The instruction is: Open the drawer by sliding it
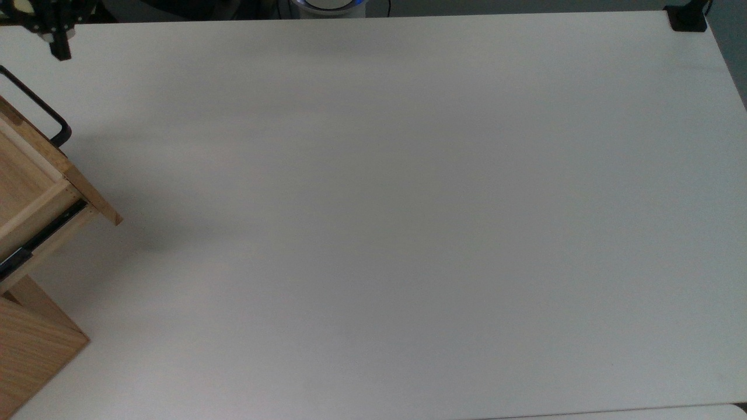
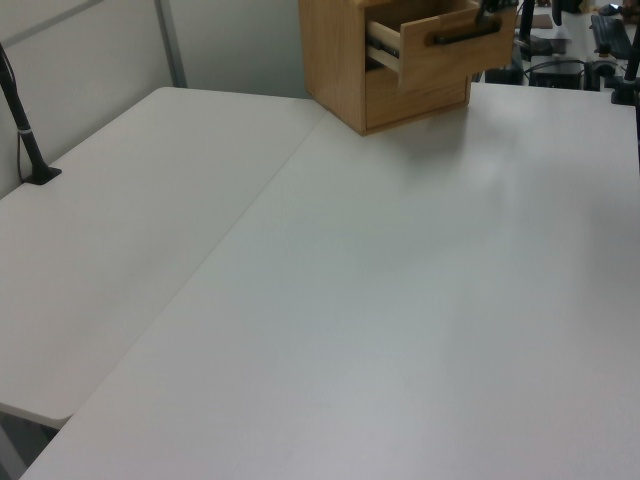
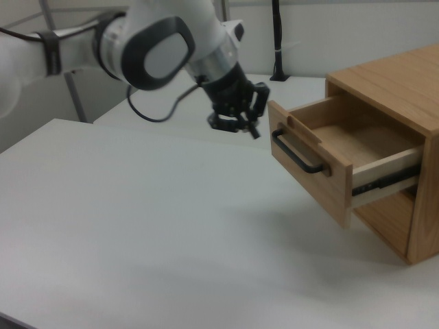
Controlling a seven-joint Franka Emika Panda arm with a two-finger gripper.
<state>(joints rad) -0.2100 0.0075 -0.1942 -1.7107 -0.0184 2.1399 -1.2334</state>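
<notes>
The white desk (image 1: 408,221) lay bare across its broad middle, with a black clamp post (image 2: 22,130) fixed at the left view's left edge and another black mount (image 1: 687,18) at the top view's upper right corner. Nothing stood between the arm and the wooden cabinet (image 3: 401,137), which sat at the top view's lower left and the right view's right side.

The drawer (image 3: 322,161), the upper one in the cabinet, stood pulled well out over the desk. It was light oak-grain wood with a paler inner rim, its box showing an unfilled floor in the right view. A thin black bar handle (image 3: 296,155) ran across its front, and a dark metal rail (image 3: 381,184) showed along its side.

The gripper (image 3: 236,122) hung in the air just beside the drawer front, apart from the handle, on the right view's left of it. Its jaws were pressed together; they pinched nothing visible.
</notes>
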